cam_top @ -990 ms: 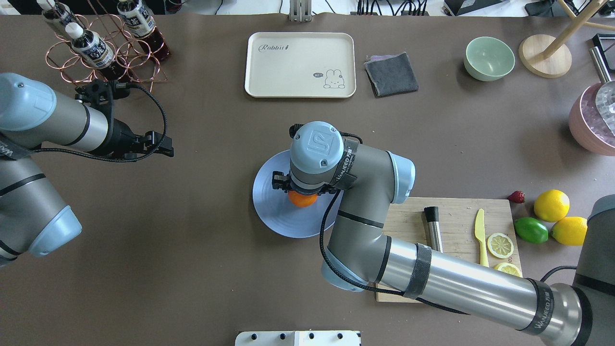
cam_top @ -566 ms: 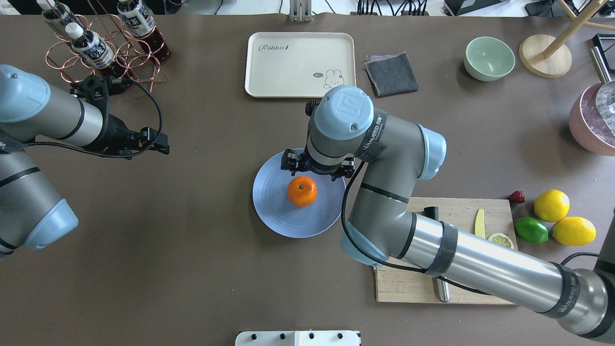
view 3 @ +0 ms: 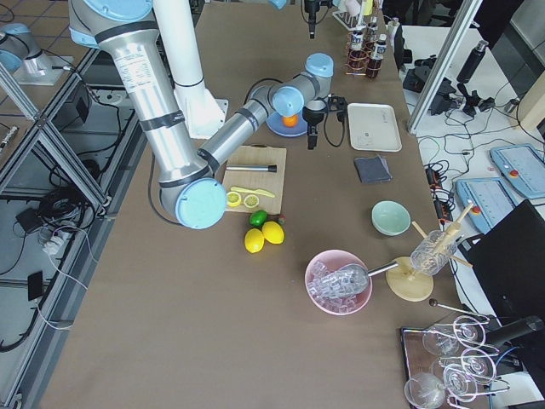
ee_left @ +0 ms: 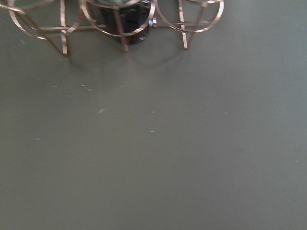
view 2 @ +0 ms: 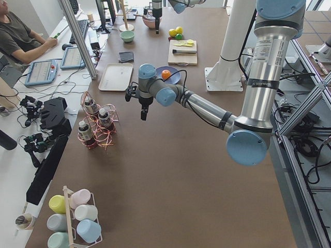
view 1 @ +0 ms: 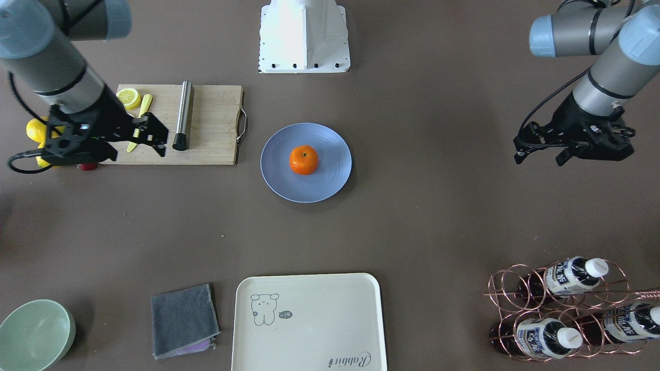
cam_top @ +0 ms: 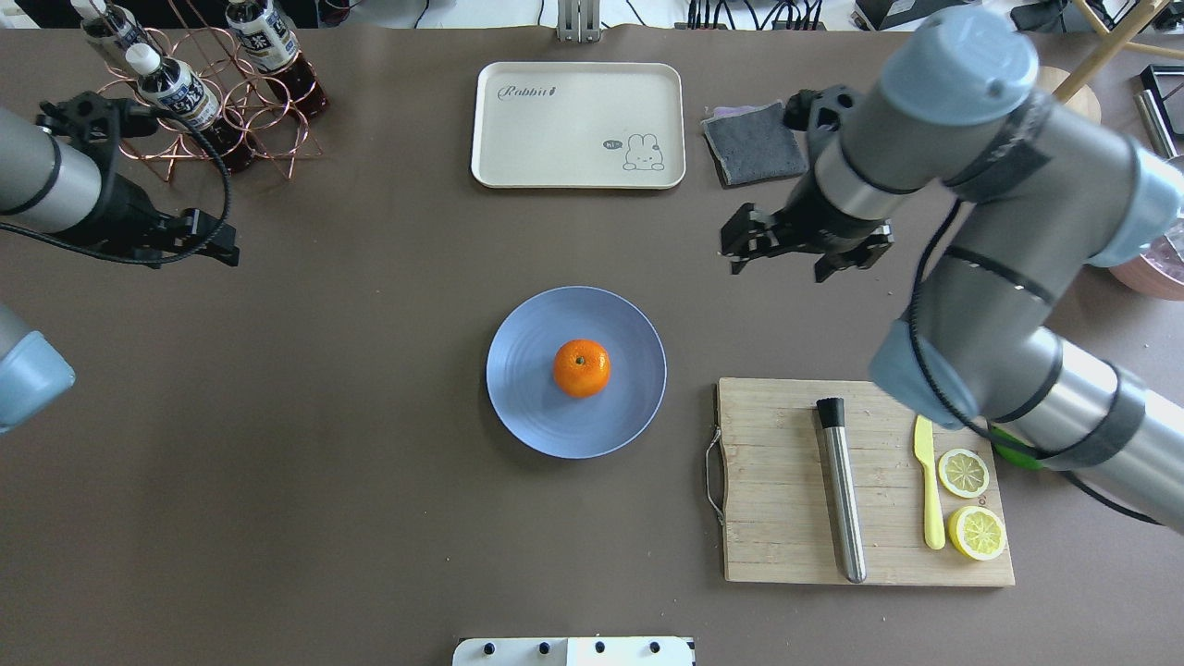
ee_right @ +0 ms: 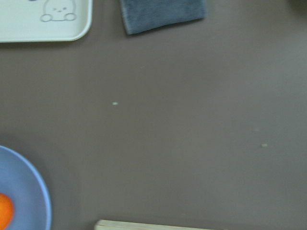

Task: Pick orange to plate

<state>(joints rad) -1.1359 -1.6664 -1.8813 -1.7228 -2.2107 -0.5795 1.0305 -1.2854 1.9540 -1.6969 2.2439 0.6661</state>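
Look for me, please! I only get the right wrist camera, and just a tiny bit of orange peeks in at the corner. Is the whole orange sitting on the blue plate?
Observer: Yes. The orange sits near the middle of the plate, with its stem dot facing up and nothing touching it.
Operator: Am I holding anything?
Observer: No. The right gripper is open and empty. It hangs above the table, between the grey cloth and the cutting board.
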